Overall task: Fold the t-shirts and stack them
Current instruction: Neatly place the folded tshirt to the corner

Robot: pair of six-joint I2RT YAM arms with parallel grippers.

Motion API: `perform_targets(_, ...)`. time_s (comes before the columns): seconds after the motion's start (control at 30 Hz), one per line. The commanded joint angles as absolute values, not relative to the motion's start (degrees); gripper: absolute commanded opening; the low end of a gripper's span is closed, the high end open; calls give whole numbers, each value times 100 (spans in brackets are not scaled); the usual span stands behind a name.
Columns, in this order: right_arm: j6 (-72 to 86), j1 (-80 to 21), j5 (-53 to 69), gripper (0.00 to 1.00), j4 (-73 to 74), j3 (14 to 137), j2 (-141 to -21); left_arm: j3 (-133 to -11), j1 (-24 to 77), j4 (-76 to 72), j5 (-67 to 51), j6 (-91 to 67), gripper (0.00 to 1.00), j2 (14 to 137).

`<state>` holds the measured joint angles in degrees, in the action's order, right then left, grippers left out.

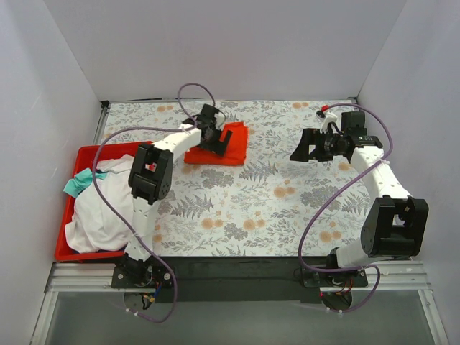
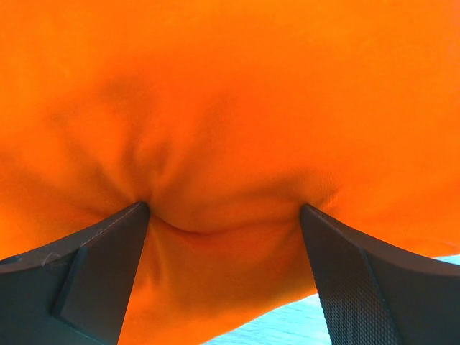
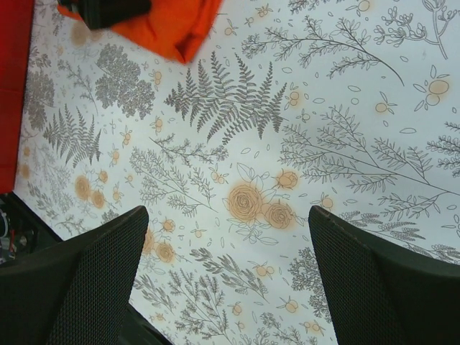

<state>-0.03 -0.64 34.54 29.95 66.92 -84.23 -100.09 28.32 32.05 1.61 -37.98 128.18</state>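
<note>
One orange shirt (image 1: 231,146) lies folded into a small block in the upper middle of the overhead view, on the counter (image 1: 251,208). The left claw (image 1: 215,136) is down on it, jaws spread wide and pressed into the cloth, which puckers between them; nothing is pinched. The right claw (image 1: 307,147) hangs open over bare counter in the upper right, well apart from the shirt.

Risks, as I judge them: if the left claw closes here it may catch only the top layer, and lifting would pull the fold open. If it drags sideways, the block could skew or slide. With the right claw far off, nothing holds the other edge.

A white shirt (image 1: 100,215) and a teal shirt (image 1: 75,185) sit heaped in the bin (image 1: 86,152) at left, tangled enough that pulling one may drag out the other.
</note>
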Motion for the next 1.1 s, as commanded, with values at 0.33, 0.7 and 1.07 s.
perform_targets(0.33,-123,308,3665,98,2997,6662,-8332,-12452,143,4728,88,-1381,83,14563)
perform_targets(0.7,-149,387,3691,98,3015,6583,-8385,-12208,-729,4632,44,-914,84,14643)
perform_targets(1.07,-158,396,3656,98,3006,6592,-8455,-13041,-519,4763,-317,-2310,82,15054)
